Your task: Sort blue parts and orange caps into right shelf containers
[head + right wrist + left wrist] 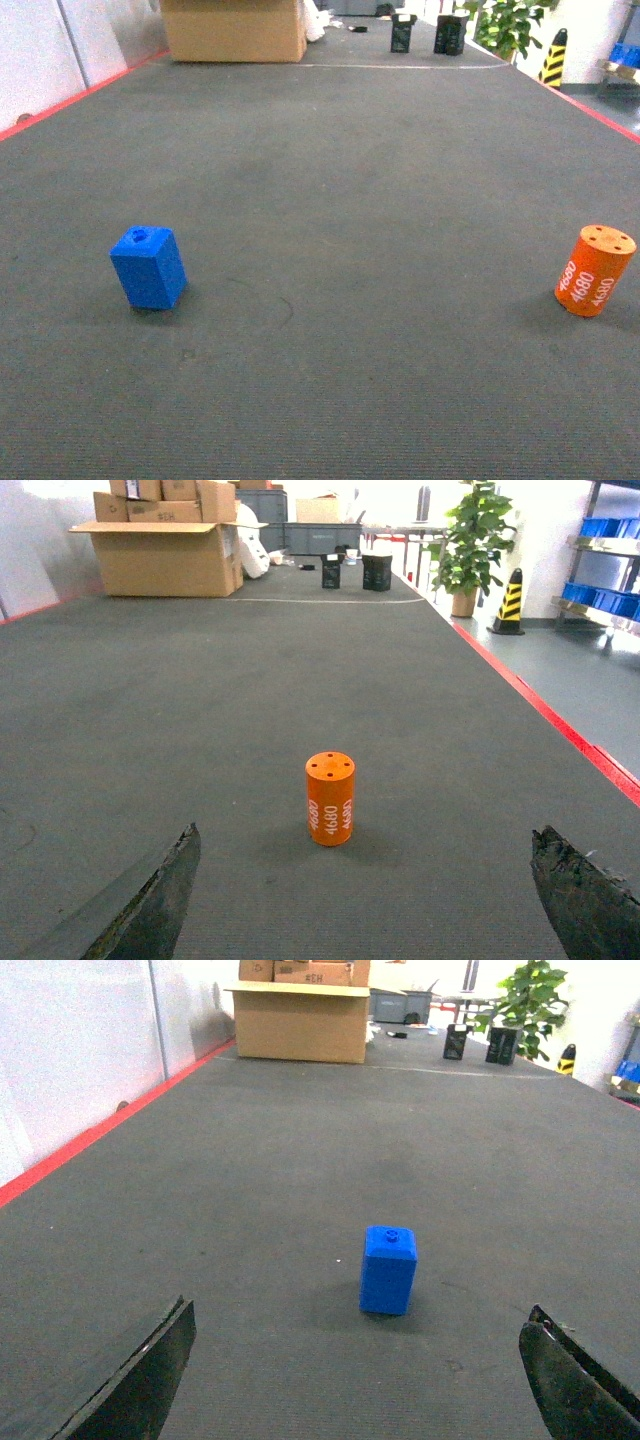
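Blue part (pixel 388 1270), a stud-topped upright block, stands on the table (pixel 300 1160) ahead of our left gripper (pixel 360 1385), spread wide. Our right gripper (pixel 365 900), equally wide, faces the upright orange cap (pixel 330 798) printed "4680", holes on top.

orange cap (pixel 330 813) stands upright on the table (pixel 300 680), ahead of spread fingers (pixel 150 900).

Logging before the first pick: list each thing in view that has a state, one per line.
blue part: upright on the mat, stud up, not gripped.
orange cap: upright, holes up, not gripped.
left gripper: open, behind the blue part.
right gripper: open, behind the orange cap.
cardboard box: flaps open.
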Available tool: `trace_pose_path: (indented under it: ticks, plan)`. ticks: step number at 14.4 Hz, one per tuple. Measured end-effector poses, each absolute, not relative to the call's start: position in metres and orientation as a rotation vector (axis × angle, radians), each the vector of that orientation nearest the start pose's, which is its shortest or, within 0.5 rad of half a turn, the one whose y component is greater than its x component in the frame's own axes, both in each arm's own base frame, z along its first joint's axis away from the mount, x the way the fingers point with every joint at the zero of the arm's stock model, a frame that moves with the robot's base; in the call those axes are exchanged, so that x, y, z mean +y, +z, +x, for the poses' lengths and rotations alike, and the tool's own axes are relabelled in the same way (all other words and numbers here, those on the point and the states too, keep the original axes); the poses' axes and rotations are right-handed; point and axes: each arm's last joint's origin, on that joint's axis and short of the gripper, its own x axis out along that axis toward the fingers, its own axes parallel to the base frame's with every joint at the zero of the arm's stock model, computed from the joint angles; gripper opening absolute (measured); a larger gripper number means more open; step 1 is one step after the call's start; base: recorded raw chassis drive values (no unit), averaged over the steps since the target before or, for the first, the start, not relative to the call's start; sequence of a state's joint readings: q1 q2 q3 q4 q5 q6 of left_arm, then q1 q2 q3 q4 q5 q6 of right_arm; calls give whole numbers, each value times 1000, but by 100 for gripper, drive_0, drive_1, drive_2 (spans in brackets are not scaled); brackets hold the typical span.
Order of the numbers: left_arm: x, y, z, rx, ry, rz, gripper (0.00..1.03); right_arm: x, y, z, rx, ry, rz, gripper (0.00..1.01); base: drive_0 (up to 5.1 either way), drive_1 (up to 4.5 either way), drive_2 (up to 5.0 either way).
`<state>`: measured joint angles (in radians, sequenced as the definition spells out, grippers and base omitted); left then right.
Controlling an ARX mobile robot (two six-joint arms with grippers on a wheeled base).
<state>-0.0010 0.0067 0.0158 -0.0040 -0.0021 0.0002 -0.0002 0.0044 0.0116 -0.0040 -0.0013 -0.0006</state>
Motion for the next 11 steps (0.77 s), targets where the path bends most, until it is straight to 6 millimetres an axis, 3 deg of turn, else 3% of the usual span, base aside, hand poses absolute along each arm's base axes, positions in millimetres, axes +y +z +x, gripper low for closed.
trace_pose_path:
  ticks: [11]
  plan:
    - [0,168,97,-5,1,0,98,0,167,97,-3,1,-1,98,0,0,0]
